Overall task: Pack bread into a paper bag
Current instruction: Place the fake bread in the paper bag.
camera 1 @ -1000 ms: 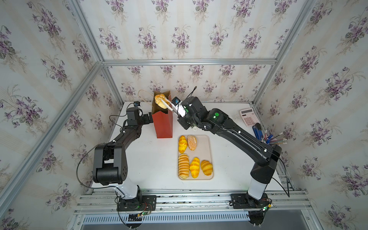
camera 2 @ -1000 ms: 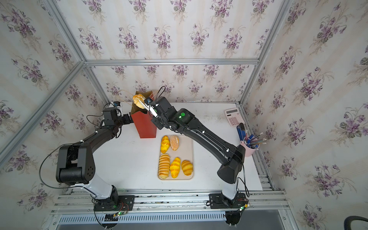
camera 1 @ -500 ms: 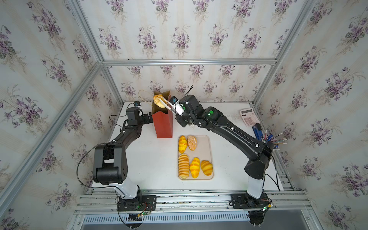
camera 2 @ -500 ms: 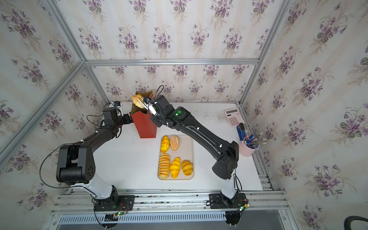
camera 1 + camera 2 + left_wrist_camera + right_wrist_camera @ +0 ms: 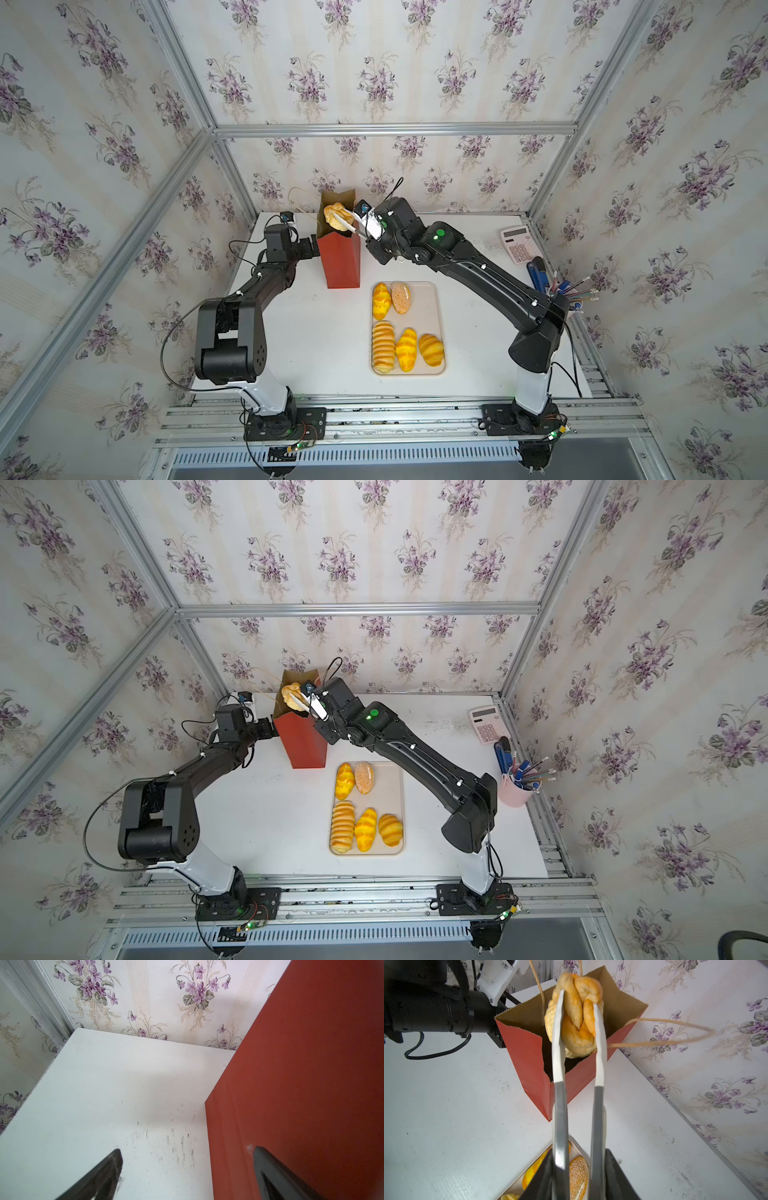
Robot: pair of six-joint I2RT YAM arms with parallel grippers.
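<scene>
Both top views: the right gripper (image 5: 343, 217) has let go of the knot roll (image 5: 335, 211) in the mouth of the paper bag (image 5: 343, 262), which stands at 11 o'clock from the tray (image 5: 437, 291). Since one second earlier, the right elbow (image 5: 536, 332) has shifted toward 9 o'clock.

Left wrist view: the left gripper (image 5: 187, 1149) is spread, with one finger (image 5: 270, 1167) touching the bag's red wall.

Right wrist view: both fingers (image 5: 558, 1043) have loosened from the roll.

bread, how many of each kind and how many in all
yellow rolls, on the tray: 4
speckled bun, on the tray: 1
knot roll, in the bag's mouth: 1
total: 6
</scene>
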